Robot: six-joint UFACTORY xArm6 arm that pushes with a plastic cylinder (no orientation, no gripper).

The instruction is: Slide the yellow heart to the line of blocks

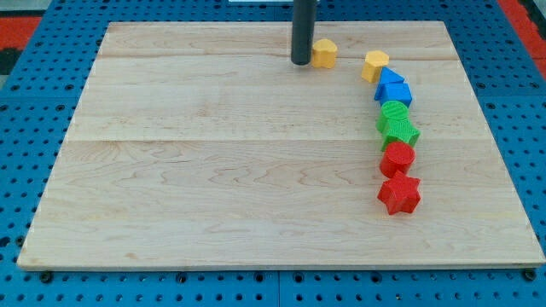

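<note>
Nearest in the line, a red star [399, 194] is sitting at the right of the board [213, 188], with a red cylinder [397, 159] touching it just behind. Going farther, a green star [399, 132] and a green block [393, 112], shape unclear, are stacking up the same column, then two blue blocks [393, 89] pressed together, shapes hard to tell. A yellow block [374, 65] is capping the far end of the line, looking roughly hexagonal. Left of that, apart from it, the yellow heart [324, 53] is sitting near the far edge, not yet joined to the line. My tip [300, 62] is resting right at the heart's left side, touching or nearly so. There is no claw on this rig, only the rod, so no spread or pinch to report. Step in hand, I judge: pushing is starting or about to, with the tip already behind the heart on the correct side. Next move is calling for a rightward shove, angled slightly near, to close the gap to the yellow block without knocking the line crooked.
</note>
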